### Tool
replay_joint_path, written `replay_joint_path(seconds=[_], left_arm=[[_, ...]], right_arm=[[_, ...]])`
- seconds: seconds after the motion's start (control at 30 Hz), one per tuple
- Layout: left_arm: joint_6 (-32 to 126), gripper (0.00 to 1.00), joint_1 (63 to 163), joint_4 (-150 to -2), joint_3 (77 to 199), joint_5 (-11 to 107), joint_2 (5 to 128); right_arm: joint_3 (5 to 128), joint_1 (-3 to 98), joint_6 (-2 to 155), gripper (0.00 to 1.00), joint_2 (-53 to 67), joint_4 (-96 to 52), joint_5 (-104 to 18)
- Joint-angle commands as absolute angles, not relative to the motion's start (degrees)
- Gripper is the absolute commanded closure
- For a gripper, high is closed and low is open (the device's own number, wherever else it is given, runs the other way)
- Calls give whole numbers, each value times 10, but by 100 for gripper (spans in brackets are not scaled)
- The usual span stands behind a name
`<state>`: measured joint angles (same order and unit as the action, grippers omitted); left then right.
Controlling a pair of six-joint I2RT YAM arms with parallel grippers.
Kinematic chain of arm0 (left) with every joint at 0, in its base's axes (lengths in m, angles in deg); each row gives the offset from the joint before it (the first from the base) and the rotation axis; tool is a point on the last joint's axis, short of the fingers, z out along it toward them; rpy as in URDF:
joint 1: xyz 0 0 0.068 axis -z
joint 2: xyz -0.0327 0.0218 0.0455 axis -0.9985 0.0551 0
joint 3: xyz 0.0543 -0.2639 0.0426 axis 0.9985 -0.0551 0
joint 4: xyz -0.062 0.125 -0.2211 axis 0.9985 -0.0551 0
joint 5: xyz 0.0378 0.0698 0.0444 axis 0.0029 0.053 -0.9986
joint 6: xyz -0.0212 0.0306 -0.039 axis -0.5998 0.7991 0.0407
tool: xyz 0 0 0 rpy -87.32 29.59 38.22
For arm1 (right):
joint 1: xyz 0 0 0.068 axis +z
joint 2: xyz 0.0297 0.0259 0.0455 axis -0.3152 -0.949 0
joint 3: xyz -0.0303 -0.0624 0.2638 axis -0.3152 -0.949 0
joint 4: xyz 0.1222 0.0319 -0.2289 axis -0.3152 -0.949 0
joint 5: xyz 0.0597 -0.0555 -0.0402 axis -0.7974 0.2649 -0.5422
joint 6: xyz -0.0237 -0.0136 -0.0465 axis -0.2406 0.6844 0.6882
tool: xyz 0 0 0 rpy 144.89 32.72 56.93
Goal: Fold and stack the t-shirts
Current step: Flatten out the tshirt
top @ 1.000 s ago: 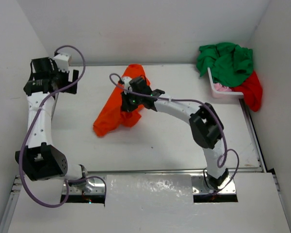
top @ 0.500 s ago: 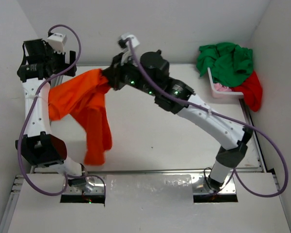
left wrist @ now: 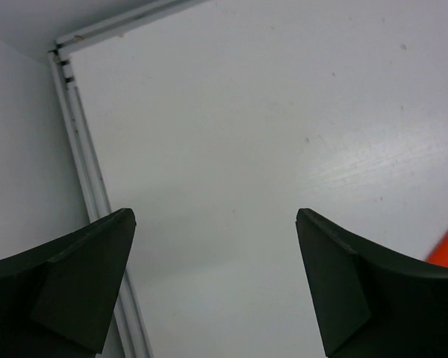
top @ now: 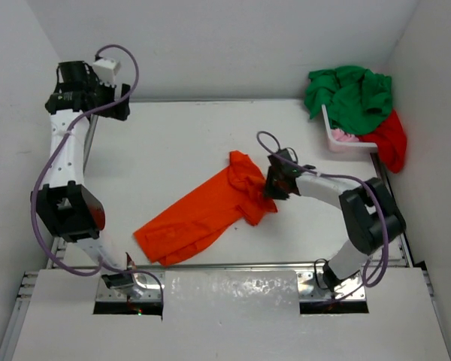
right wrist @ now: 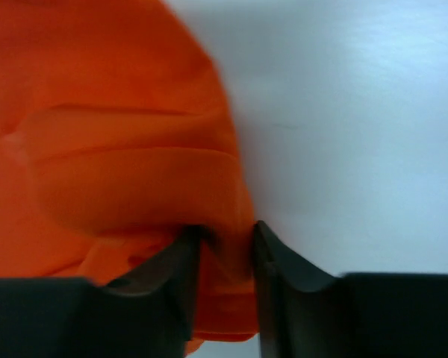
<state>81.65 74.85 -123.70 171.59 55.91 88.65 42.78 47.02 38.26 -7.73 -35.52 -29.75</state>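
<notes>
The orange t-shirt point(top: 199, 218) sprawls unfolded across the lower middle of the tabletop point(top: 173, 143), its right-hand bunch between the narrowly parted fingers of the right pincer point(right wrist: 225, 242), gripped or merely straddled I cannot tell, while the left pincer point(left wrist: 214, 224) stands wide apart over bare tabletop at upper left.

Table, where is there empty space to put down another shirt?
Two bare patches: the far stretch between the left gripper and the white basket, beyond the orange t-shirt, and the strip between that shirt and the left arm. Crowded: the basket corner, heaped with shirts, and around the right gripper.
</notes>
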Motion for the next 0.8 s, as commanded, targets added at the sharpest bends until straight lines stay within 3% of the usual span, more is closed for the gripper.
replay_joint_path(seconds=[0.0,0.1,0.23,0.33,0.37,0.43,0.53,0.77], left_arm=[[876,13,792,-1239,1657,561,828],[939,13,828,-1292,1585,575,771],[1063,18,862,-1388,1482,604,694],[1114,22,922,-1400,1360,592,635],[1111,27,939,-1396,1308,571,625],[1100,31,975,-1396,1272,557,621],[1090,35,981,-1380,1213,537,622],[1032,37,1038,-1297,1137,541,633]], right_arm=[[381,409,390,62,31,-330,-253],[347,371,458,56,115,-349,-187],[388,369,572,53,175,-388,-125],[413,374,638,54,171,-397,-249],[416,393,656,62,168,-397,-318],[422,435,681,67,154,-400,-339],[436,523,706,63,121,-428,-347],[331,548,603,65,135,-343,-405]])
